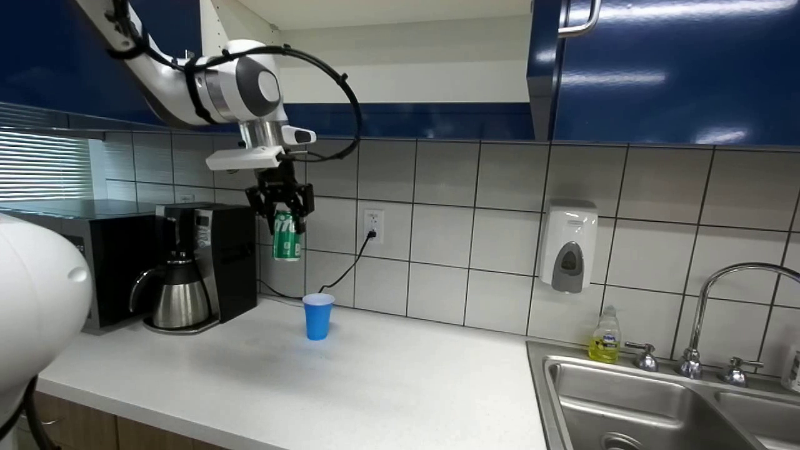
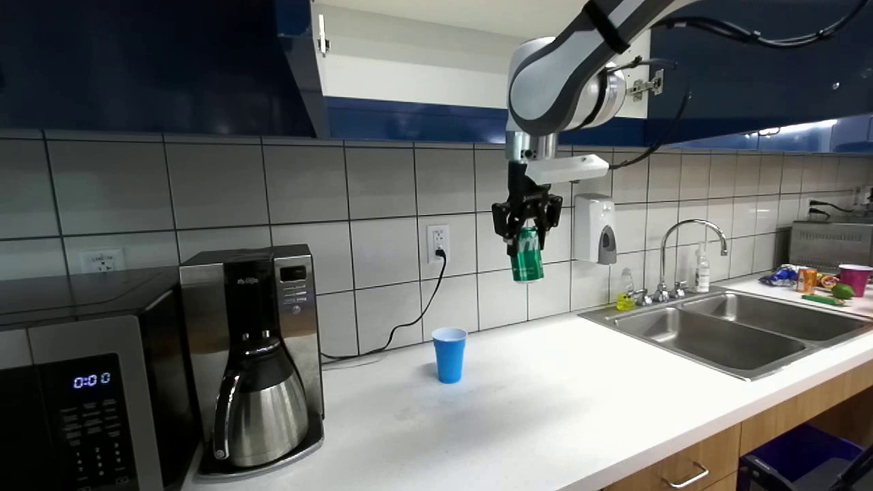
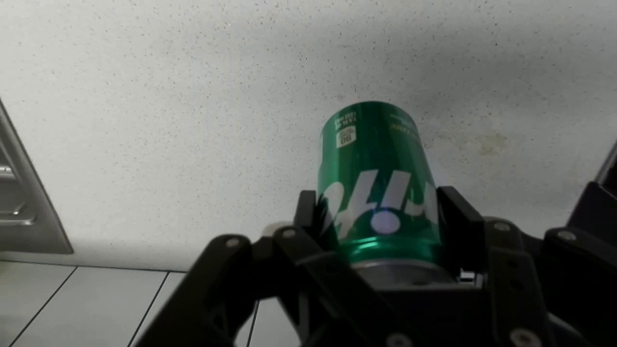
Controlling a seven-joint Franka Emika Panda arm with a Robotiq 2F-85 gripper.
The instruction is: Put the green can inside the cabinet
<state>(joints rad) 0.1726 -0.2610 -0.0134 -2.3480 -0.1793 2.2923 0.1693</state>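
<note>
- The gripper (image 1: 287,220) is pointing down, its jaws standing apart by just the can's width and holding the can (image 1: 287,245) near its upper end
- The fingers (image 3: 460,212) are pressing on opposite sides, and the can is hanging nearly upright in mid-air, below the lower edge of the cabinet (image 1: 412,120) and above the counter (image 2: 518,409)
- The step in hand is looking like the carry upward; an even, moderate squeeze is suiting it, since a thin can is probably risking dents
- The base is needing to clear that edge before any push inward; the cabinet is standing open, but its floor is not showing in the exterior views
- The arm (image 2: 580,75) is standing in front of the opening, so its cable (image 1: 341,79) is risking a snag; going in slowly and letting go only once the base is resting is seeming wise
- Below, the cup (image 1: 317,319) is standing upright, well apart from the can
- The counter is showing dark speckles and, in the wrist view, a faint brownish stain (image 3: 492,143)
- On the tiled wall (image 1: 437,237), a socket (image 1: 374,222) is taking a black plug (image 1: 372,234), and a dispenser (image 1: 570,247) is hanging farther along
- The coffee maker (image 2: 300,327) and microwave (image 2: 95,395) are sitting toward one end; the sink (image 1: 544,387), the tap (image 1: 698,322) and a soap bottle (image 1: 604,340) are lying toward the other
</note>
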